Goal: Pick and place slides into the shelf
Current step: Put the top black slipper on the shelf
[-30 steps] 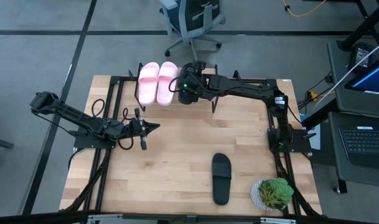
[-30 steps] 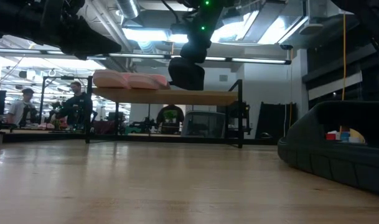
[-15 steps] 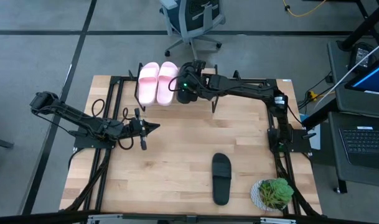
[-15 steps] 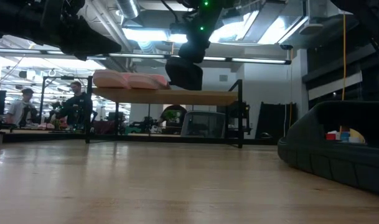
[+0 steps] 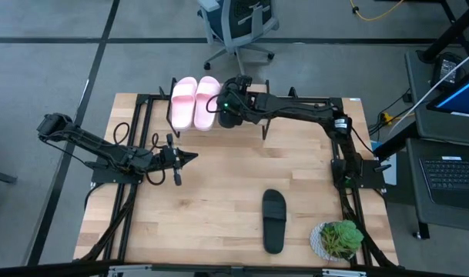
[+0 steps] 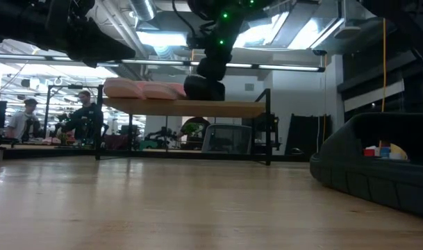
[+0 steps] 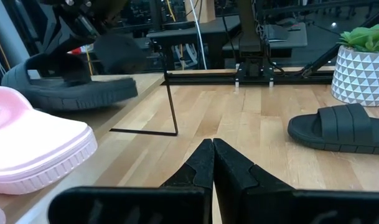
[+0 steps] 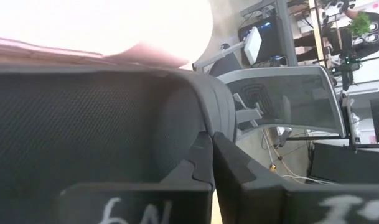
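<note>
Two pale pink slides [image 5: 194, 102] lie side by side on the shelf [image 6: 246, 108] at the table's far edge. My right gripper [image 5: 229, 108] is over the shelf just right of them, shut on a black slide [image 6: 204, 89]. That slide's sole sits on the plank beside the pink pair [image 6: 145, 89]. The second black slide [image 5: 274, 221] lies flat on the tabletop near the right front. My left gripper [image 5: 182, 158] waits over the table's left half, shut and touching nothing. My right gripper comes down on the black slide [image 8: 83, 124] from above, with the arm reaching in from the table's right. The shut fingers [image 8: 239, 168] hide the pinched part, so which part they have cannot be told. The slide's sole rests level on the shelf plank [image 6: 197, 104].
A potted plant in a white faceted pot [image 5: 338, 238] stands at the near right corner, close to the loose black slide. The shelf's plank has bare room right of the black slide [image 6: 242, 105]. An office chair [image 5: 238, 27] stands beyond the far edge. People show in the room behind [image 6: 83, 114].
My right gripper has moved down and slightly toward the pink slides. The black slide hung tilted just above the plank. It now sits level on the shelf, close against the pink pair.
</note>
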